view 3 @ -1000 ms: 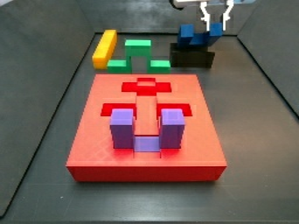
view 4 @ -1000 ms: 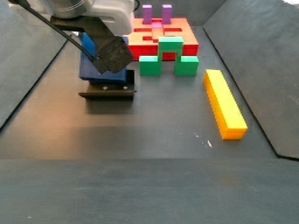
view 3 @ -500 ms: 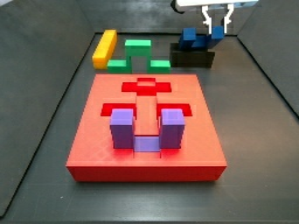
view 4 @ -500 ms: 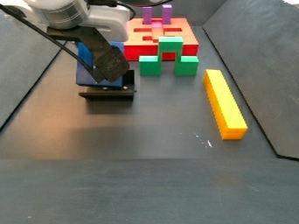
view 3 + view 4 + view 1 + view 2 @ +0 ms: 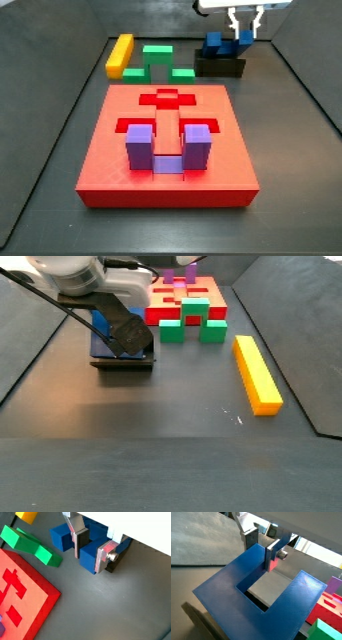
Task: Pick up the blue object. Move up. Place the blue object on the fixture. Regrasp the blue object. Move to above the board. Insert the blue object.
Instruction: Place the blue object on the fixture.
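Note:
The blue object (image 5: 217, 42) is a dark blue U-shaped block held just above the black fixture (image 5: 221, 67) at the back right of the floor. My gripper (image 5: 245, 38) comes down from above and is shut on one of its prongs. In both wrist views the silver fingers (image 5: 105, 558) press on either side of the blue object (image 5: 90, 558), and the same grip shows from the base side (image 5: 238, 597). The fixture (image 5: 115, 562) shows just beneath. The red board (image 5: 120, 170) lies in front, towards the near side. In a side view the arm covers most of the blue object (image 5: 104, 344).
A lilac U-shaped block (image 5: 167, 148) stands in the board. A green block (image 5: 163, 58) and a long yellow bar (image 5: 120, 55) lie behind the board, left of the fixture. Dark tray walls (image 5: 301, 90) rise on both sides.
My gripper has come down a little with the blue object, closer onto the fixture. Nothing else has moved.

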Robot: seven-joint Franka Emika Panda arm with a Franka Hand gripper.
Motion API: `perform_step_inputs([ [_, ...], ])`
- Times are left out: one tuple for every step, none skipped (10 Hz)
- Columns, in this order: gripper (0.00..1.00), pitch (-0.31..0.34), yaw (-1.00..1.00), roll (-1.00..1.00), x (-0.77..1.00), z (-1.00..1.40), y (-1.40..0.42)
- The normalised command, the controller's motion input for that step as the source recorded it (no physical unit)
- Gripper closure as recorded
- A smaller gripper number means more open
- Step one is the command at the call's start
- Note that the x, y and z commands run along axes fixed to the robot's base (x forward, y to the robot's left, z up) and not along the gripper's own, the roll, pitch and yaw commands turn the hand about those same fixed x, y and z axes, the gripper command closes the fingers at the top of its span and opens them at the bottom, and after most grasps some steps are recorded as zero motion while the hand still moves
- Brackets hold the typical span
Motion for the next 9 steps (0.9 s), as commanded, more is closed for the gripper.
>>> perform_step_inputs([
  [1.0, 0.0, 0.0, 0.0, -0.19, -0.12, 0.0],
  [1.0, -0.04, 0.0, 0.0, -0.13, -0.12, 0.0],
  [1.0, -0.023, 0.0, -0.03, -0.02, -0.06, 0.0],
  [1.0, 0.0, 0.0, 0.0, 0.0, -0.09, 0.0],
  [1.0, -0.003, 0.0, 0.0, 0.0, -0.17, 0.0],
  [1.0, -0.066, 0.0, 0.0, 0.0, -0.29, 0.0],
  [1.0, -0.069, 0.0, 0.0, 0.0, -0.31, 0.0],
  [1.0, 0.0, 0.0, 0.03, 0.0, -0.14, 0.0],
  [1.0, 0.0, 0.0, 0.11, 0.01, -0.08, 0.0],
])
